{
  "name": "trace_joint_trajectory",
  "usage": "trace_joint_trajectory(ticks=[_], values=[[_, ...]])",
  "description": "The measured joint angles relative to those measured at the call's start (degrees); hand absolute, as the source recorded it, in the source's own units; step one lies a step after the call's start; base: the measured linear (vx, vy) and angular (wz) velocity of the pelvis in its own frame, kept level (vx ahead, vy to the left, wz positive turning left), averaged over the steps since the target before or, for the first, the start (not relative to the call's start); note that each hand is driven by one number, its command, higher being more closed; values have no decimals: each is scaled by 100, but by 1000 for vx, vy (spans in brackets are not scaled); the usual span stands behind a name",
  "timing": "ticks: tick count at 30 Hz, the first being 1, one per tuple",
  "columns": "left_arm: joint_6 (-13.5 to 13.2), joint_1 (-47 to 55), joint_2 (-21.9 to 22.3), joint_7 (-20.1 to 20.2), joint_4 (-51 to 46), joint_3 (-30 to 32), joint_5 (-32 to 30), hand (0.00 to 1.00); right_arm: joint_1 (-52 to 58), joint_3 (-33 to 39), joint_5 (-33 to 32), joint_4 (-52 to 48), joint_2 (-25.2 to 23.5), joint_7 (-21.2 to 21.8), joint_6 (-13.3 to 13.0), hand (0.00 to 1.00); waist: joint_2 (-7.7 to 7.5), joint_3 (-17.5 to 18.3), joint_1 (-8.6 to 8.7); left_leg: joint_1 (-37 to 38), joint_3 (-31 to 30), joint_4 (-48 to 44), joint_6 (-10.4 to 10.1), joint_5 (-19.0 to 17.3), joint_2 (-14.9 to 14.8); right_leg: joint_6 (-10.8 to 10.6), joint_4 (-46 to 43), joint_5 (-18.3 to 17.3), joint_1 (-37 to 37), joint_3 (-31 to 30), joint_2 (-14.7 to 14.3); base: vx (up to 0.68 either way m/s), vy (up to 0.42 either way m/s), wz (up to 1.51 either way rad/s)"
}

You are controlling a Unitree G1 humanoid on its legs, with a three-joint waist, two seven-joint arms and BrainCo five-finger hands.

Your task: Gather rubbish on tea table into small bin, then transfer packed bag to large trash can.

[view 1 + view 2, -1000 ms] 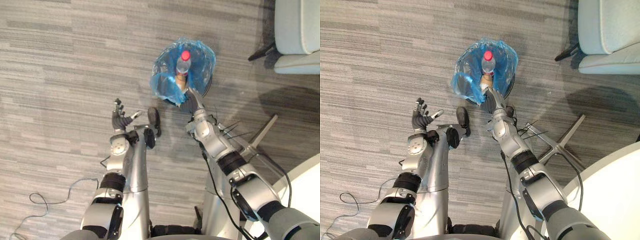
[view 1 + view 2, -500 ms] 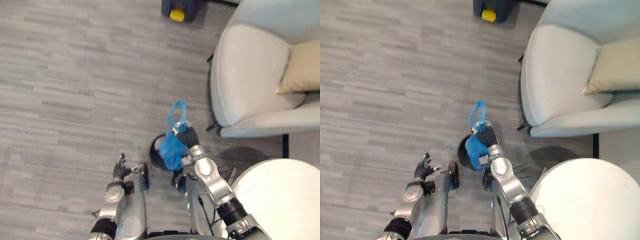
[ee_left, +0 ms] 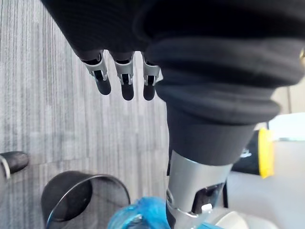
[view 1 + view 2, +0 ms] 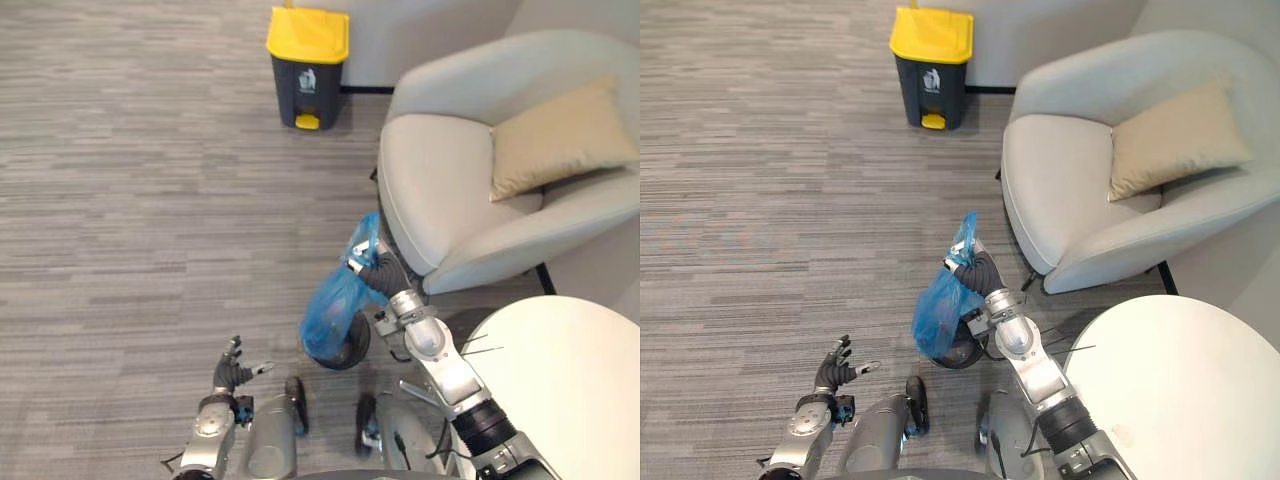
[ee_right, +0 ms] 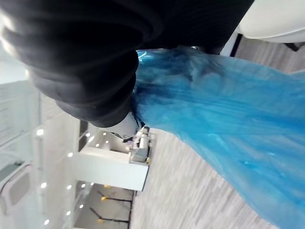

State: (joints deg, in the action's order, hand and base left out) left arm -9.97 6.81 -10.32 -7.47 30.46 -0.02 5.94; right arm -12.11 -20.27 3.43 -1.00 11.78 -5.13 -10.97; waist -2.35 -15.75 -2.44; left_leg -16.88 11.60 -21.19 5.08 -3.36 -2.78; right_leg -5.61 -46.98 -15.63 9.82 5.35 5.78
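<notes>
Black and silver fingers of the right hand (image 4: 376, 272) clench the neck of the packed blue plastic bag (image 4: 332, 308), which hangs over the small round black bin (image 4: 357, 346); the left hand (image 4: 231, 373) is spread, idle. This looks like the transfer step; next, carry it to the yellow-lidded dark trash can (image 4: 307, 70).

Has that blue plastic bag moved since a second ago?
Yes. The blue plastic bag lined the small black round bin then; now it hangs bunched from the right robot hand, lifted up over that bin.
</notes>
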Motion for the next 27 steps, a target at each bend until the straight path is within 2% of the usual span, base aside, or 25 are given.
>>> trace_joint_trajectory(ticks=[1,2,3,4,5,6,7,8,9,10,11,12,13,14,15,16,17,18,20,23,25,27], values=[[-24,106,21,0,-268,70,2,0,-159,2,97,-76,125,-10,-57,100,45,58,-80,-190,-53,109,-15,229,50,117,670,-372,-268,-58,-107,-317,-108,32],[-33,148,64,-5,-387,94,2,0,-278,16,139,-79,218,-18,-89,100,115,116,-145,-346,-101,194,-62,389,48,219,1033,-492,-284,-71,-200,-370,-95,18],[-42,216,167,-6,-579,104,24,0,-466,32,168,-77,396,-34,-107,100,250,197,-177,-571,-185,389,-106,657,29,333,1533,-580,-264,-49,-325,-314,-65,23],[-53,308,258,-2,-801,95,42,0,-675,47,169,-65,586,-48,-108,100,382,229,-173,-709,-276,685,-233,934,19,461,1943,-657,-274,-42,-438,-478,-117,63],[-53,365,385,49,-1009,-46,103,0,-864,254,163,2,929,-105,-106,100,758,127,-146,-661,-604,1265,-466,1382,-78,593,2044,-468,-205,209,-694,-405,-114,71],[-54,412,392,106,-1118,-106,124,0,-887,332,157,54,1043,-134,-97,100,792,117,-158,-580,-676,1505,-550,1438,-79,627,2016,-430,-172,281,-713,-411,-122,83],[-52,479,384,130,-1340,-190,122,0,-902,428,150,128,1196,-145,-93,100,817,113,-149,-444,-693,1872,-767,1309,-87,727,2033,-324,-146,456,-686,-399,-97,79],[-51,507,359,158,-1590,-295,122,0,-928,545,120,160,1368,-175,-94,100,758,97,-137,-459,-659,1957,-1193,929,-48,871,2180,-173,-120,696,-570,-462,-110,84],[-67,494,281,250,-1825,-349,119,0,-1051,654,63,195,1468,-202,-91,100,664,79,-136,-596,-619,1520,-979,879,21,1003,2272,-64,-55,777,-437,-433,-105,68],[-71,474,221,266,-1909,-365,114,0,-1114,690,10,193,1494,-209,-91,100,628,82,-130,-645,-604,1250,-842,821,76,1029,2344,30,-10,827,-355,-318,-90,54],[-92,421,133,309,-2051,-366,113,0,-1232,683,-124,187,1513,-210,-102,100,609,93,-37,-644,-590,630,-654,631,90,1040,2527,234,27,889,-272,-291,-55,38],[-191,415,34,349,-2236,-364,110,0,-1315,634,-152,183,1511,-192,-104,100,628,104,-3,-558,-672,23,-583,343,0,1042,2722,416,38,901,-271,-290,-29,28],[-231,390,-11,357,-2311,-367,109,0,-1326,616,-190,177,1510,-170,-107,100,633,107,5,-450,-706,-220,-600,151,-61,1032,2826,507,38,887,-291,-263,5,6],[-291,282,-68,357,-2362,-399,80,0,-1324,596,-272,174,1515,-93,-106,100,673,158,16,-175,-776,-365,-688,-71,-154,836,3085,676,37,860,-377,-201,18,1],[-308,139,-112,349,-2379,-471,-2,0,-1325,558,-308,169,1519,-18,-107,100,749,236,25,201,-883,56,-851,-223,-288,757,3394,863,32,843,-511,-175,19,1],[-309,36,-128,350,-2380,-522,-34,0,-1326,552,-310,153,1520,24,-106,100,789,265,39,387,-926,461,-896,-286,-343,705,3538,953,29,839,-583,-117,32,9],[-303,-253,-187,339,-2362,-640,-116,0,-1326,512,-318,139,1467,42,-99,100,692,273,61,531,-949,1051,-1008,-155,-320,694,3761,1166,33,786,-596,-77,32,9],[-304,-452,-246,310,-2365,-832,-219,0,-1341,333,-333,130,1421,108,-98,100,597,337,76,622,-884,1267,-944,43,-293,767,3959,1370,33,735,-603,-75,55,2],[-296,-644,-276,228,-2364,-1117,-454,0,-1351,25,-341,-3,1279,227,-94,100,506,390,52,622,-774,1234,-912,64,-288,828,4111,1603,1,657,-605,-40,73,-23],[-267,-811,-205,190,-2355,-1453,-720,0,-1559,-520,-344,-148,1077,317,-94,100,417,462,72,711,-624,1229,-859,46,-259,770,4422,1841,-143,465,-616,-19,95,-32],[-215,-976,-73,129,-2267,-1731,-886,0,-1743,-746,-352,-173,856,420,-85,100,342,546,145,764,-534,1228,-816,21,-229,730,4660,2005,-263,358,-611,-26,90,-23],[-161,-1090,17,109,-2116,-1920,-885,0,-1775,-837,-361,-175,727,425,-66,100,296,663,149,763,-472,1229,-795,8,-216,717,4742,2075,-270,279,-606,-24,70,-20]])
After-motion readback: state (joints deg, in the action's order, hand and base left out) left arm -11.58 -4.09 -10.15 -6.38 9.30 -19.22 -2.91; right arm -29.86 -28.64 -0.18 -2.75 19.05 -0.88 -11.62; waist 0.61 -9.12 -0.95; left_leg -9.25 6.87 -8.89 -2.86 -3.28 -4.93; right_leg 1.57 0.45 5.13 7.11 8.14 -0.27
